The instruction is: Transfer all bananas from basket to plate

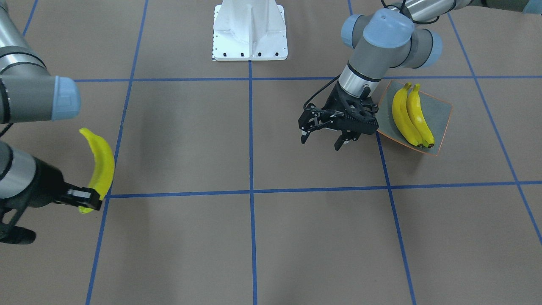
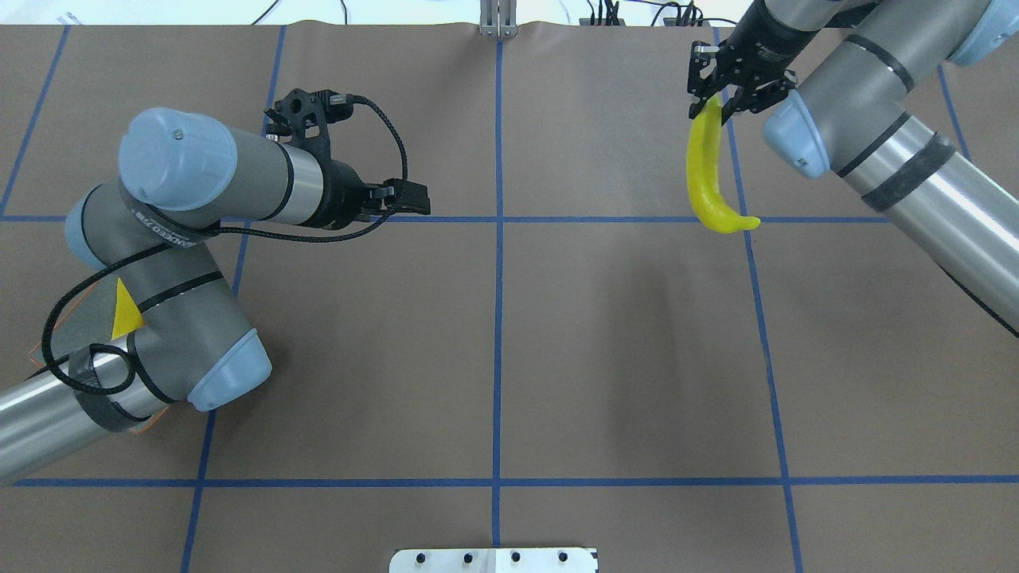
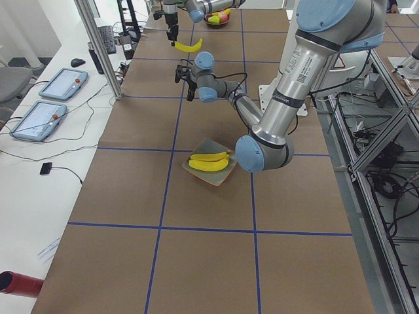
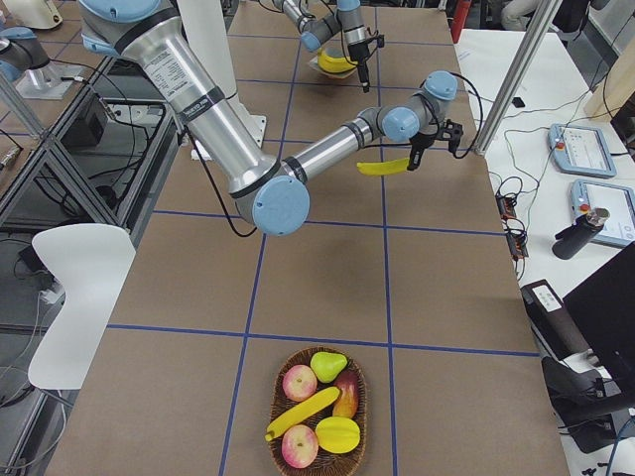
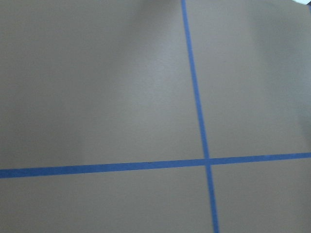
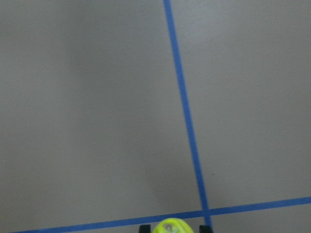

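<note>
Two bananas [image 1: 401,118] lie side by side on the plate [image 1: 440,112], touching along their length. A third banana [image 1: 101,163] hangs in the air above the table [image 1: 190,140], well apart from the plate. It is pinched near one end by the jaws of the right gripper [image 1: 95,199], and the rest of it curves away free. A fourth banana [image 4: 303,414] lies in the basket [image 4: 360,397] among other fruit, at the table's end on the robot's right. The left gripper [image 1: 322,142] hovers just beside the plate, its jaws spread with nothing between them.

The fruit looks light, fairly stiff and smooth-skinned. A grip at one end probably lets it pivot or swing on the way over. A hold across the middle, on the narrow width, would likely be steadier. Too hard a squeeze might bruise the skin or make the curved body slip sideways out of the jaws.
</note>
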Action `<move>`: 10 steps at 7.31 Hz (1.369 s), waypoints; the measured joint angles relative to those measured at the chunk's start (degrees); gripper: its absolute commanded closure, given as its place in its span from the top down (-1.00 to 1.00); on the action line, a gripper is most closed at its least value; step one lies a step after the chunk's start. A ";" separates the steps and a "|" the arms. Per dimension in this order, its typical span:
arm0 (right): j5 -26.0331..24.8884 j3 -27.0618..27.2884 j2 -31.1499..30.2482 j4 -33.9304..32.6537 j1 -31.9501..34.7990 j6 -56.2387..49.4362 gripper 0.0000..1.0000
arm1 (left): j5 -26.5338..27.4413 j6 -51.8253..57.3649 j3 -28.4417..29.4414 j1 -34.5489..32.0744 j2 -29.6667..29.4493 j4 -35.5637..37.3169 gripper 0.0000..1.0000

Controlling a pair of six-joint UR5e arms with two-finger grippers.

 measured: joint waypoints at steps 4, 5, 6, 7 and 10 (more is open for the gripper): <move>-5.52 5.14 3.04 0.70 -7.25 13.00 -1.00 | 0.76 -11.34 2.39 2.26 -5.68 -12.31 1.00; -6.80 5.85 3.94 0.70 -8.84 15.26 -1.00 | 2.05 -11.96 3.92 3.33 -8.10 -13.15 1.00; -7.27 6.97 4.43 0.66 -9.90 16.93 -1.00 | 3.64 -12.20 5.62 4.47 -10.02 -13.48 1.00; -7.38 8.36 4.61 0.56 -10.58 18.15 -1.00 | 4.52 -12.29 6.81 5.26 -10.99 -13.61 1.00; -7.22 11.23 4.05 0.31 -11.09 19.17 -1.00 | 5.00 -12.33 8.34 6.54 -11.47 -13.63 1.00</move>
